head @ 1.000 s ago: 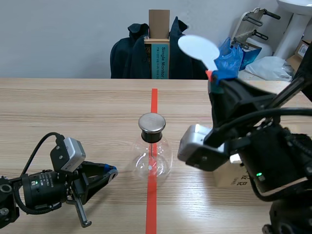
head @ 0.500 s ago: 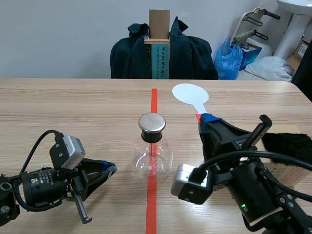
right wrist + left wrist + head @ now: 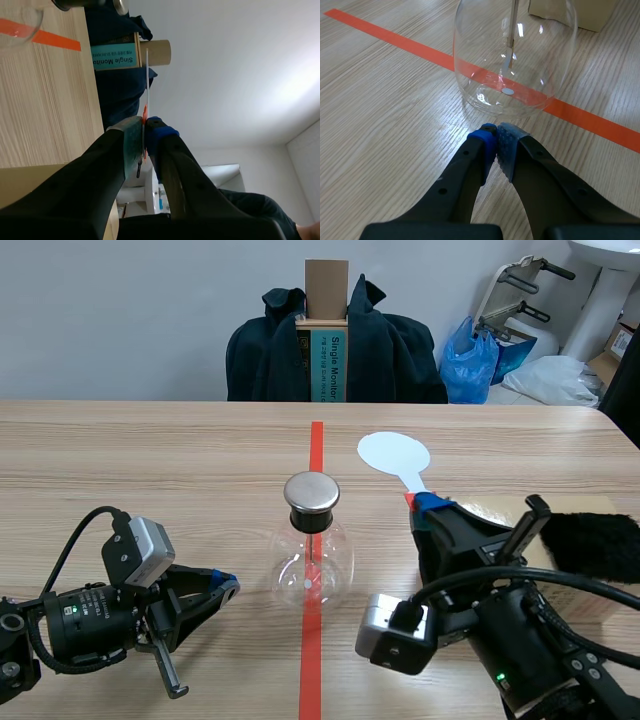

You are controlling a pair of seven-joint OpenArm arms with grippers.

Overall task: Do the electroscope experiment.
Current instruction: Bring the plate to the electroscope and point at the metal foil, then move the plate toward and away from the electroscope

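The electroscope, a clear glass flask (image 3: 312,562) with a metal cap (image 3: 312,493) and a thin rod inside, stands on the red tape line at the table's middle. My left gripper (image 3: 225,585) lies low on the table to the flask's left, shut on nothing. In the left wrist view its fingertips (image 3: 496,137) meet just short of the flask (image 3: 515,55). My right gripper (image 3: 422,504), to the flask's right, is shut on the red handle of a white paddle (image 3: 393,453) whose disc points away from me. In the right wrist view the paddle (image 3: 147,75) shows edge-on between the shut fingers (image 3: 144,125).
A black fur cloth (image 3: 595,540) lies on a cardboard box (image 3: 605,592) at the right, behind my right arm. A chair with a dark jacket (image 3: 330,350) stands beyond the table's far edge. Bags and clutter sit at the far right.
My right arm has come down from high above the table to a lower height, still well above it, beside the flask, carrying the white paddle with it. The left arm has stayed put.
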